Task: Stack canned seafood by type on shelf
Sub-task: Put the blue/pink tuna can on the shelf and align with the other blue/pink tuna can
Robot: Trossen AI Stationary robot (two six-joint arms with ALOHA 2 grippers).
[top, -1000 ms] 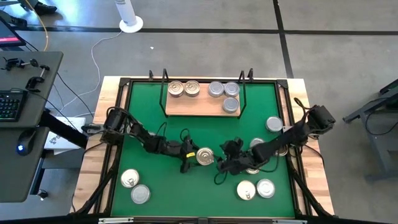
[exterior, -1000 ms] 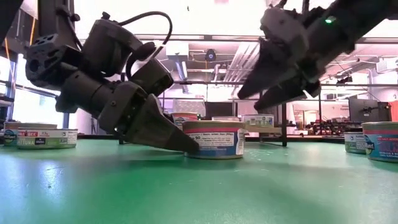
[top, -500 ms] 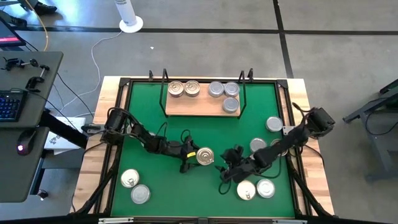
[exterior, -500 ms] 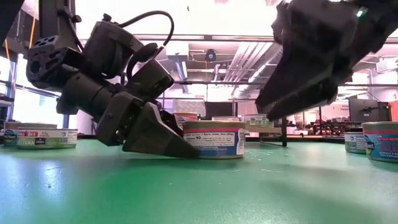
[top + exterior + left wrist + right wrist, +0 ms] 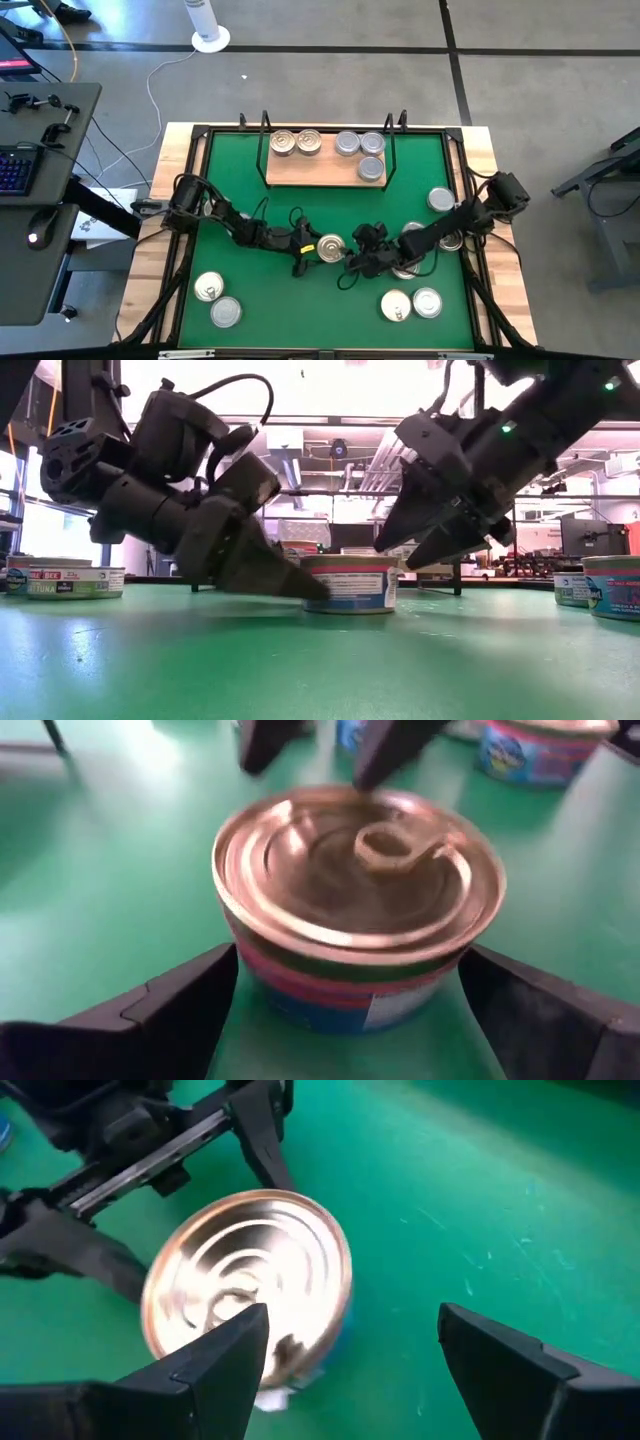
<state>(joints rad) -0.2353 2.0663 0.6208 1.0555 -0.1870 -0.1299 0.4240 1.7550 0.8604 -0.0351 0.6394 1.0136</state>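
On the green mat (image 5: 250, 200), the left gripper (image 5: 303, 252) lies low with its jaws spread wide on either side of a gold-lidded can (image 5: 330, 249), its fingers (image 5: 180, 1005) flanking the tin without clearly pressing it. The can (image 5: 358, 905) stands upright on the mat, pull tab up. Just across the can from that gripper, the right gripper (image 5: 357, 262) hangs above the mat, jaws parted and empty, fingertips (image 5: 395, 532) angled down towards the same tin (image 5: 349, 582) and standing close in its way. Beyond the right gripper, under its arm, sit more tins (image 5: 412, 232), with another silver-lidded can (image 5: 440, 200) farther out by the mat's edge. Nearer the front edge lie two pairs of cans: one (image 5: 410, 303) beside the right gripper, one (image 5: 216, 300) on the left arm's side. Farthest off, the shelf (image 5: 320, 168) holds five cans: two gold-lidded tins (image 5: 296, 142) at one end, three silver-lidded ones (image 5: 361, 148) at the other.
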